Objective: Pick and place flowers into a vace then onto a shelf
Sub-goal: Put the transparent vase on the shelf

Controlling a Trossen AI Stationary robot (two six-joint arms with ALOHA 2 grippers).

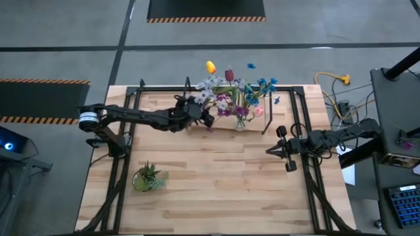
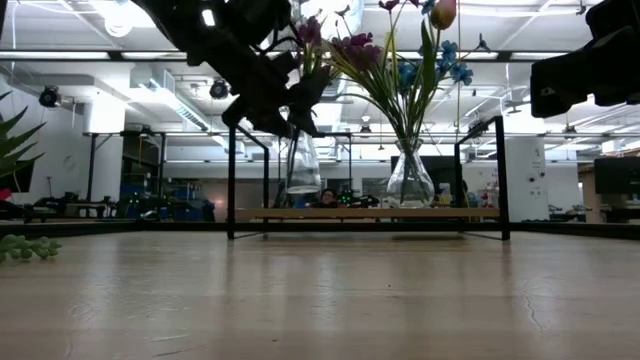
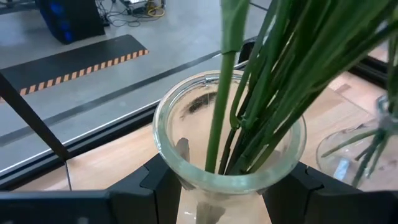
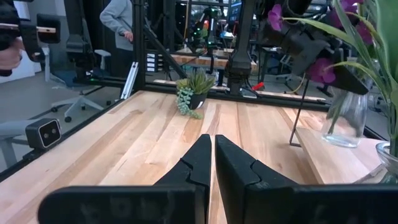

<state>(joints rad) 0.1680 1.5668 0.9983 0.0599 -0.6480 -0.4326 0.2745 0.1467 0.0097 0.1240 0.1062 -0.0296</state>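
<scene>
A grey concrete floor (image 1: 79, 39) surrounds the table, marked by dark mats with orange-black hazard stripes (image 1: 206, 19). A yellow cable (image 1: 331, 80) lies on it. Beyond the table, long ceiling lights (image 2: 90, 56) run over black racks (image 2: 140, 170). A person (image 4: 121, 25) stands near an office chair (image 4: 87, 81).

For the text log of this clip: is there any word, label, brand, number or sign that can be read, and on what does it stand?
No readable text in any view.
The vase in the left gripper, the second vase on the shelf and the right gripper bear no lettering.
Floor hazard stripes carry no words.
</scene>
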